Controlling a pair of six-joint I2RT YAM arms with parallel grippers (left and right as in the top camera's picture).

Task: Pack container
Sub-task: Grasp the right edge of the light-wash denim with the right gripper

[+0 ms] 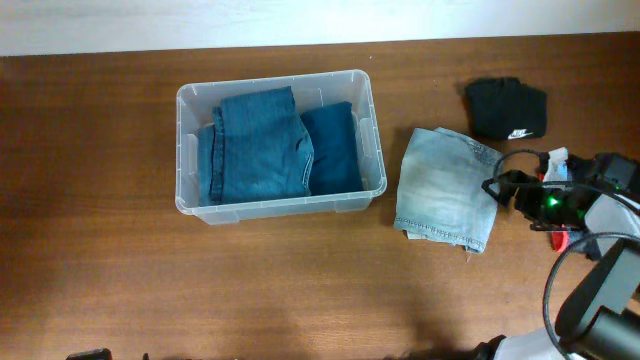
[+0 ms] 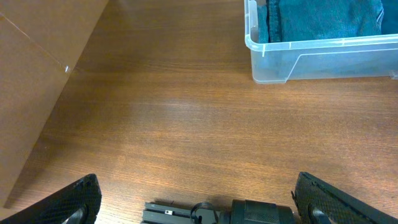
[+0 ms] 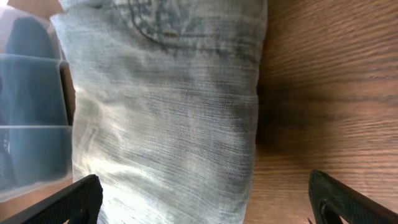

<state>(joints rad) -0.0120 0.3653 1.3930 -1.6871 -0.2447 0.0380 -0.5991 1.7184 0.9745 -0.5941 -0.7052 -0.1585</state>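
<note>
Container check: your large clear rectangular plastic bin [image 1: 186, 150] sits left of centre on the brown wooden table [image 1: 100, 260], with folded dark-blue jeans [image 1: 262, 145] inside.
Your right gripper [image 3: 205, 205] is spread wide over the folded pale denim [image 1: 445, 188]; your left gripper [image 2: 199, 200] is also released.

Bench [image 1: 100, 250] left of and in front of the container [image 1: 280, 208] is open wood, a wide lane. Container floor is mostly covered by folded dark jeans [image 1: 260, 145]; bare plastic shows only around the edges. Narrow bench strip between container and folded light jeans [image 1: 445, 190]. Black garment [image 1: 507, 108] lies just behind those. Right end effector [image 1: 503, 187] sits at the light jeans' right edge, jaws spread, with denim filling its path. Left end effector [image 2: 199, 202] faces bare bench — container corner at upper right.
</note>
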